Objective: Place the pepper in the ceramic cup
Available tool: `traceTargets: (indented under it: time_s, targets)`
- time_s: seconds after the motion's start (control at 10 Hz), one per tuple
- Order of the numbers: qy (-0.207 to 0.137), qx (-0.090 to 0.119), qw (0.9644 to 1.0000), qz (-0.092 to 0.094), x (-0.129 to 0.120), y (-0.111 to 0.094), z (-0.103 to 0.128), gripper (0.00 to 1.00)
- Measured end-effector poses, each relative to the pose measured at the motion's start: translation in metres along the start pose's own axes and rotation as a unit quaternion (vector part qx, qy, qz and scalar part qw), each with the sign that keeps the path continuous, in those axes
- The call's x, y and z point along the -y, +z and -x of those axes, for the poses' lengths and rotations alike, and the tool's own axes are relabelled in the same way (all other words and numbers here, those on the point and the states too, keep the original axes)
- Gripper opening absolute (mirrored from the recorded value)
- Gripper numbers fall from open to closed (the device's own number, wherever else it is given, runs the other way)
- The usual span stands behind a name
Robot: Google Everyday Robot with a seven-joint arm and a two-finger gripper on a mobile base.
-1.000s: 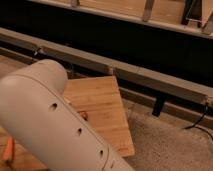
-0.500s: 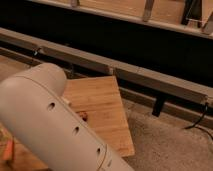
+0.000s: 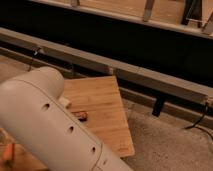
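Note:
My large beige arm (image 3: 55,125) fills the lower left of the camera view and hides most of the wooden board (image 3: 105,110) beneath it. The gripper is not in view. A small dark reddish object (image 3: 81,116) lies on the board right at the arm's edge; I cannot tell what it is. An orange thing (image 3: 7,152) peeks out at the far lower left edge. The ceramic cup is hidden or out of view. The pepper cannot be made out with certainty.
The board lies on a speckled grey floor (image 3: 165,145). A long grey rail (image 3: 130,72) runs diagonally behind it, with a dark recess (image 3: 125,40) above. A black bracket (image 3: 159,106) and a cable (image 3: 200,117) sit at the right.

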Motion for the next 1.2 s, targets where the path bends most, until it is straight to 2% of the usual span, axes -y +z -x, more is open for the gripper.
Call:
traceTargets:
  time_s: [0.6, 1.2]
  targets:
    - [-0.011, -0.024, 0.9996, -0.007, 0.001, 0.021, 0.001, 0.65]
    - [-0.014, -0.040, 0.9990, -0.013, 0.005, 0.030, 0.002, 0.65]
